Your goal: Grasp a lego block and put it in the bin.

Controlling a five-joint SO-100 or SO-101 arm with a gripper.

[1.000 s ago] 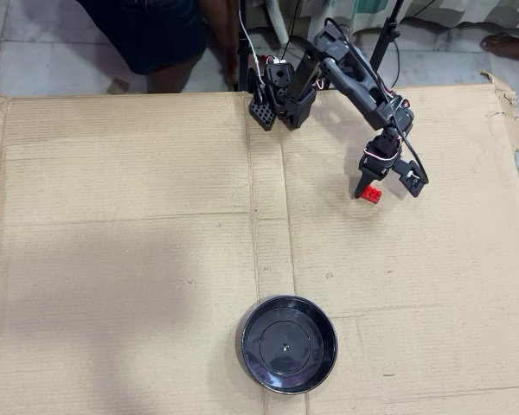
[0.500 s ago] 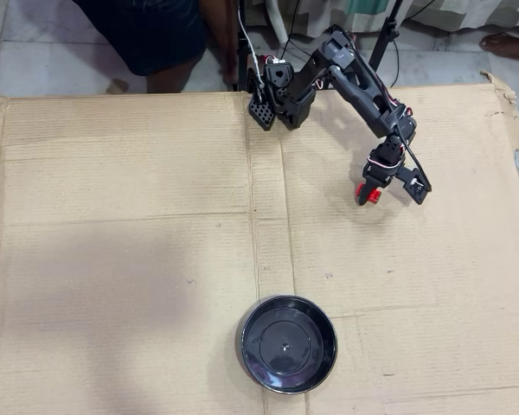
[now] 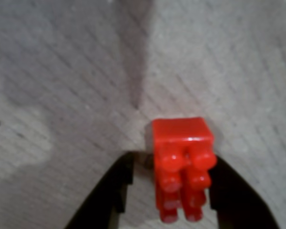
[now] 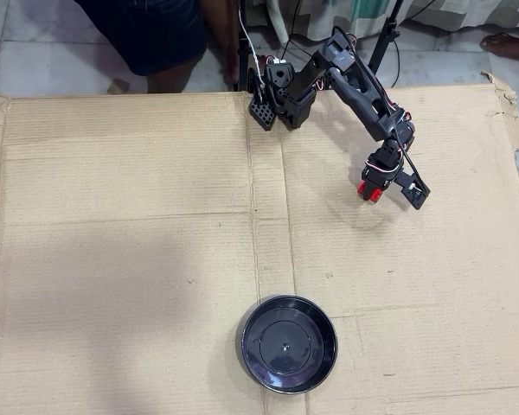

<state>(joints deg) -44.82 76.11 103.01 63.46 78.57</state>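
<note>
Hand [image 4: 369, 192] sits at the right-rear part of the cardboard sheet [image 4: 138, 259], arm [image 4: 355, 78] reaching out from its base at the sheet's back edge. Lego block [image 4: 368, 192] is a red speck right at the hand tip in the overhead view.

Wrist view: lego block [image 3: 182, 167] sits between the two black fingers [image 3: 109, 195], studs facing the camera. Right finger is tight against the block's side; left finger shows a thin sliver of cardboard between it and the block. So the hand is narrowed around the block; can't tell for sure that both fingers bear on it, or whether the block is off the cardboard.

Bin [image 4: 288, 343] is at the front of the sheet, near the centre crease, well apart from the hand and holding nothing. Bare cardboard between hand and bin, just creases and a few small marks.

Off the sheet: tiled floor [image 4: 35, 52] at the back, a person's dark clothing [image 4: 147, 30] at top left, stand legs and cables behind the arm base, a bare foot [image 4: 508, 43] at top right.
</note>
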